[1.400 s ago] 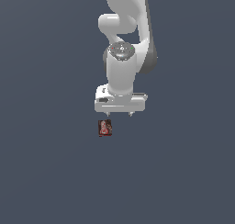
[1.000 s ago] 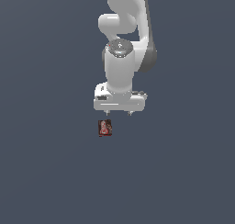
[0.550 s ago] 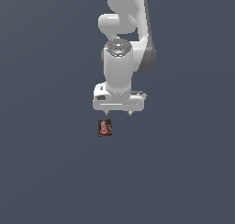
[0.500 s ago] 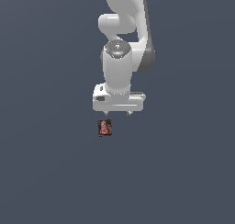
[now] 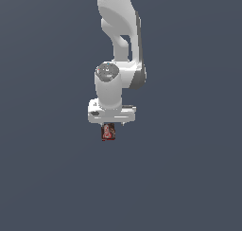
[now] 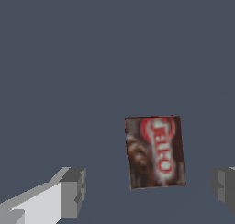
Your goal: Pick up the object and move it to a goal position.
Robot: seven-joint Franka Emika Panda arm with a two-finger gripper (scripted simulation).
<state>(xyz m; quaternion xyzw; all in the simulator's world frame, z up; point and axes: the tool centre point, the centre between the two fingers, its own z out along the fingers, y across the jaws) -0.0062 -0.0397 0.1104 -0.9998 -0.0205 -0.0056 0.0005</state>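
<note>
We see only a bare dark desk (image 5: 47, 178) around the box (image 5: 108, 131); nothing lies near it or blocks the way. In the exterior view the box sits at six o'clock just under the hand (image 5: 112, 125), its top in plain view below the white body. In the wrist view our fingers (image 6: 73, 191) are spread wide, one on each side of the box (image 6: 155, 152), clear of it and holding nothing.

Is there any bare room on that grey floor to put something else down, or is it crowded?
Nearly all bare. The only thing lying there is the small box, with the open claw straddling it, fingers apart from it. Every side of the grey surface around that spot is free.
</note>
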